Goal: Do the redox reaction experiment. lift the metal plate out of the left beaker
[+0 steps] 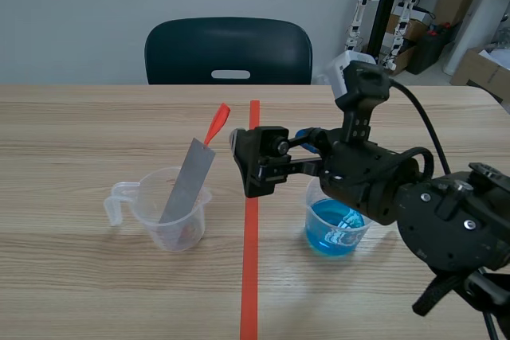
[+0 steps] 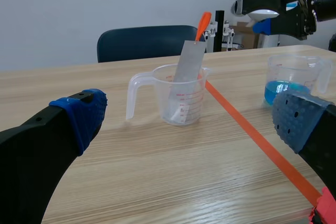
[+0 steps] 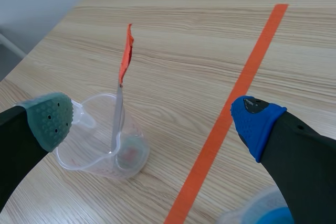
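Fingers [image 3: 257, 127] of right gripper [image 1: 253, 163] spread wide, beside metal plate [image 1: 187, 181].

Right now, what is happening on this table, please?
The right arm's gripper is open and hangs beside the top of the metal plate, not touching it. The plate leans in the clear left beaker, its orange tab above the rim. The beaker with blue liquid stands across the tape line, under the right arm. The left gripper is open, facing the left beaker from further off.
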